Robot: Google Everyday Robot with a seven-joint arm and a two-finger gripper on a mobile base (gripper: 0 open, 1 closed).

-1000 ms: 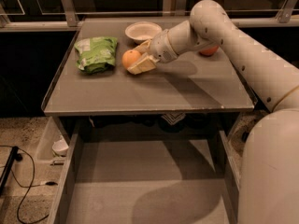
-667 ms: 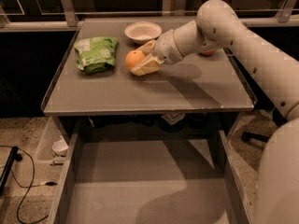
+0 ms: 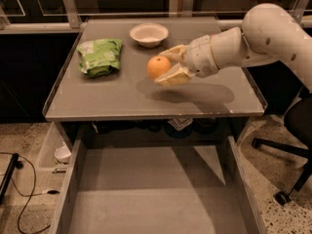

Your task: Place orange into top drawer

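Holding orange over table, with drawer pulled out.
Nearest, under the table's front edge: drawer open, grey floor showing. Beyond, above mid-table: gripper reaching in from the right, fingers clamped either side of orange, shadow cast on the surface below. Left of that, lying flat: green bag. Farthest, near the back edge: white bowl.

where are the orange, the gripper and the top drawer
orange [image 3: 157, 66], camera view, middle of its skin
gripper [image 3: 164, 68], camera view, midway between fingertips, holding the orange above the tabletop [image 3: 112, 94]
top drawer [image 3: 146, 189], camera view, bare flat bottom
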